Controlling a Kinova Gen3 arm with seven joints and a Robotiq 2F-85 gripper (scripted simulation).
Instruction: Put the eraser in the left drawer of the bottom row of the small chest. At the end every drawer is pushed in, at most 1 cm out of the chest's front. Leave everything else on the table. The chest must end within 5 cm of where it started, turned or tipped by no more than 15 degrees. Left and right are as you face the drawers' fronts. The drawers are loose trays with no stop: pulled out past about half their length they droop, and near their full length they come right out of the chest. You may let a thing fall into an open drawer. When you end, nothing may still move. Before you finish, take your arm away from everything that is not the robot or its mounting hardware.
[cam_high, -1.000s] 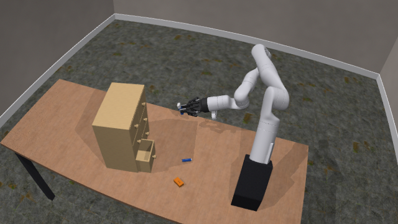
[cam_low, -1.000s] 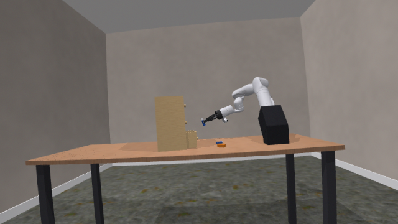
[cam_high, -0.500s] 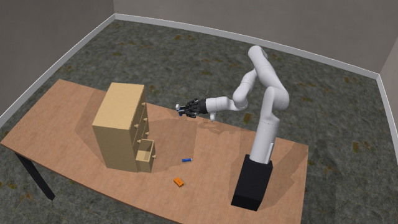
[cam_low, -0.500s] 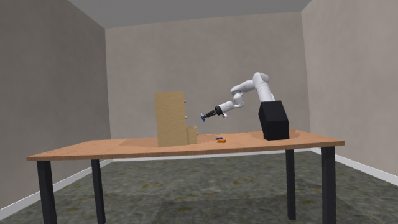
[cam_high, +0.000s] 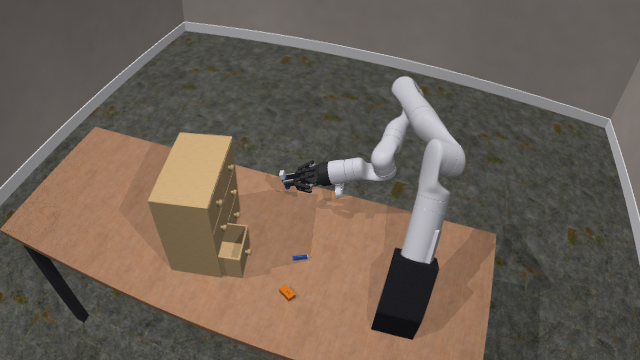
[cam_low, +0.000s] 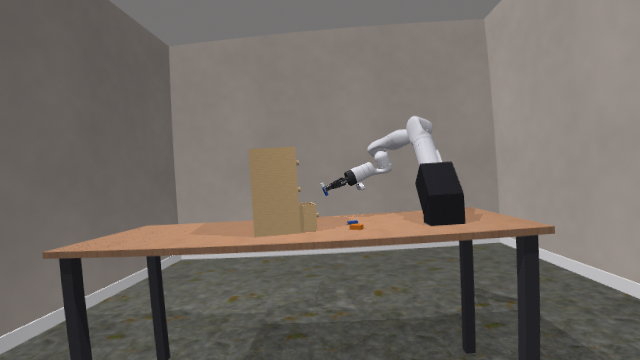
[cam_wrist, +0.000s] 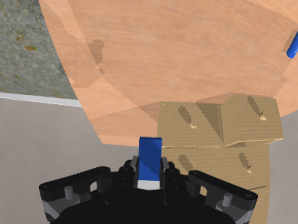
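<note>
My gripper (cam_high: 289, 181) is shut on a blue and white eraser (cam_high: 284, 178) and holds it in the air, well above the table. It is to the right of the chest's upper drawers and apart from them. The eraser stands out between the fingers in the wrist view (cam_wrist: 149, 161). The small wooden chest (cam_high: 195, 200) stands upright on the table. Its bottom-row left drawer (cam_high: 235, 256) is pulled out partway and looks empty. The other drawers look pushed in. In the side view the gripper (cam_low: 326, 189) is level with the chest's middle (cam_low: 274, 190), above the open drawer (cam_low: 308, 217).
A small blue stick (cam_high: 300, 257) lies on the table to the right of the open drawer. An orange block (cam_high: 287, 292) lies nearer the front edge. My black base (cam_high: 405, 295) stands at the table's right end.
</note>
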